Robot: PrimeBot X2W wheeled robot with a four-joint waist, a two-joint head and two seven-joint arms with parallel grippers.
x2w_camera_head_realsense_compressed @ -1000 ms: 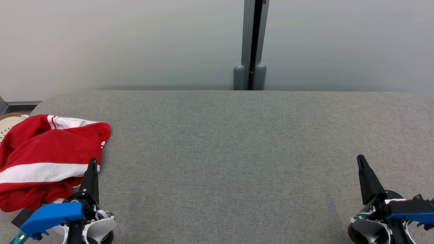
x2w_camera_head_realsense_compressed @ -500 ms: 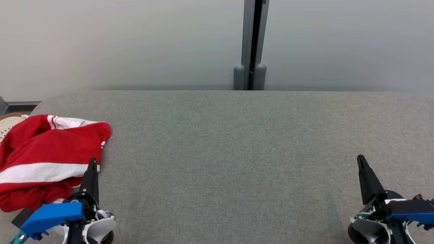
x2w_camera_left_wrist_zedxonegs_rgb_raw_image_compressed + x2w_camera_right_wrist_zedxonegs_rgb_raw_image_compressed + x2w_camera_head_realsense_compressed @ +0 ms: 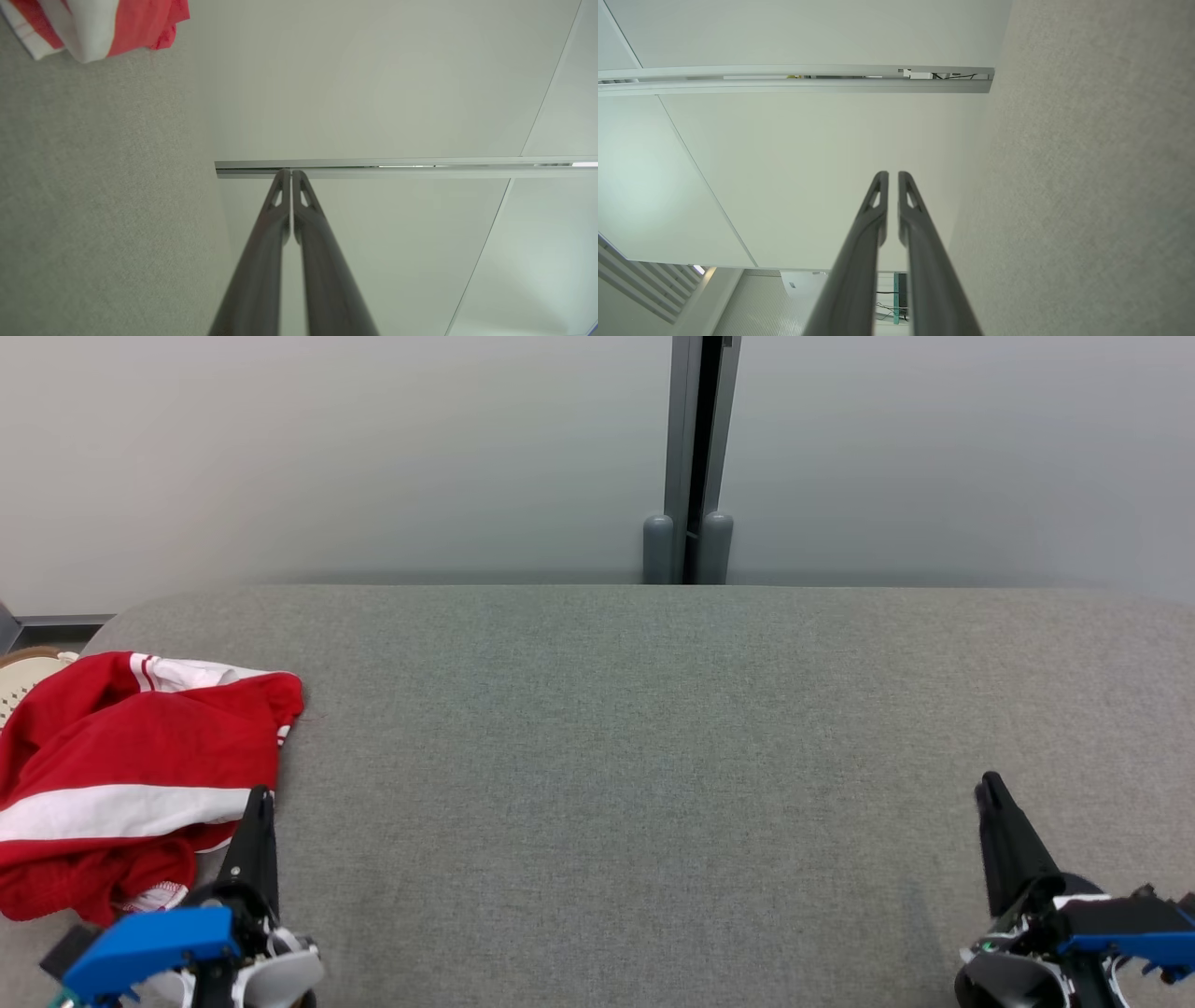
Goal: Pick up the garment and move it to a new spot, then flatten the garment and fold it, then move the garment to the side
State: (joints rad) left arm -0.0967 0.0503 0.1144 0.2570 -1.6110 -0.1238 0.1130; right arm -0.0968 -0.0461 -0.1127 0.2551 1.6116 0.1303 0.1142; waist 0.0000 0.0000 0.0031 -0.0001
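Could go wrong first at the pick: easy to pinch just one loose top fold of the crumpled red knit garment with broad white stripes (image 3: 131,775), heaped at the left edge of the grey fabric-covered desk (image 3: 653,756) and seemingly lapping over that edge, and so to drag it out as a twisted rope rather than lift it whole. Might also slip off the left edge if nudged sideways instead of gripped. Could catch and pull the desk's textile cover too, if driven down too hard with such thin tips. Hard to flatten afterwards if raised by a sleeve or hem chosen blind from such a bundle. Left end effector (image 3: 260,795): all but together, only a hairline slit between the dark fingers, holding nothing, poised just beside the garment's inner border near the front edge; impossible to tell whether brushing the cloth. Right end effector (image 3: 988,784): parted by a narrow gap, empty, touching nothing, over bare desk towards the front right corner, well apart from the garment.
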